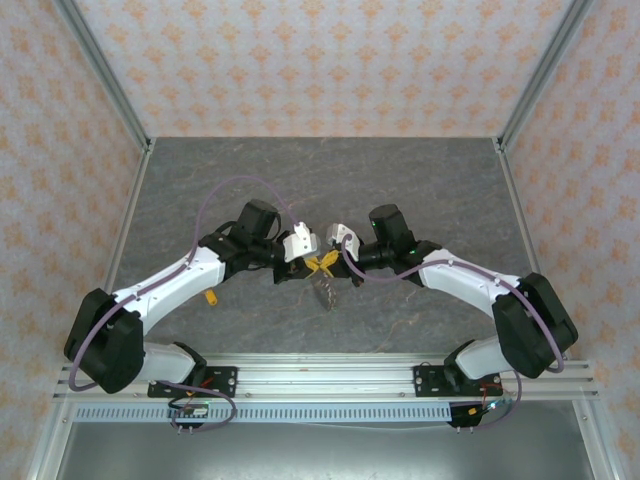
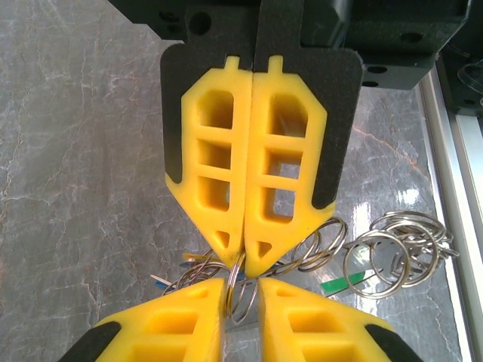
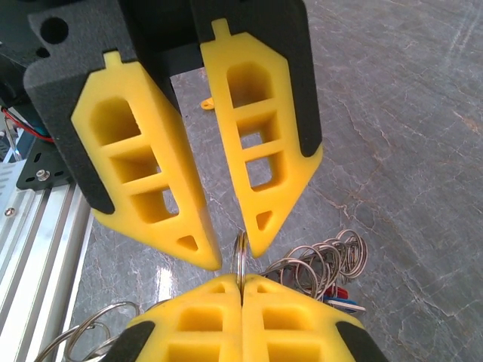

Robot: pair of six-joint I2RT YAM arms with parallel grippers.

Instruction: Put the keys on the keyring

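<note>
1. One loop of the keyring (image 3: 240, 256) stands on edge over the tabletop (image 1: 420, 190), midway between your two arms. Its other silver loops (image 3: 324, 260) trail down beside it.
2. Your right gripper (image 3: 241, 283) has its jaws together, clamped on the lower part of that loop. I judge this is meant to fix the loop upright, with its free rim facing the other arm.
3. Your left gripper (image 3: 232, 259) meets it tip to tip, jaws slightly apart, with the loop's rim between them. The rim lies against one pad, and you cannot tell whether the other pad touches it.
4. Several keys (image 2: 343, 283) show as coloured tags among the loops: a green one here, and red and blue tags (image 3: 341, 296) in the right wrist view. A small yellow-orange piece (image 1: 210, 297), probably a loose key, lies well apart under the left arm.
5. Hidden from you are the split in the loop, the key blades, and which tags are already threaded. From above, the yellow fingertips can be seen meeting between both wrists.
</note>
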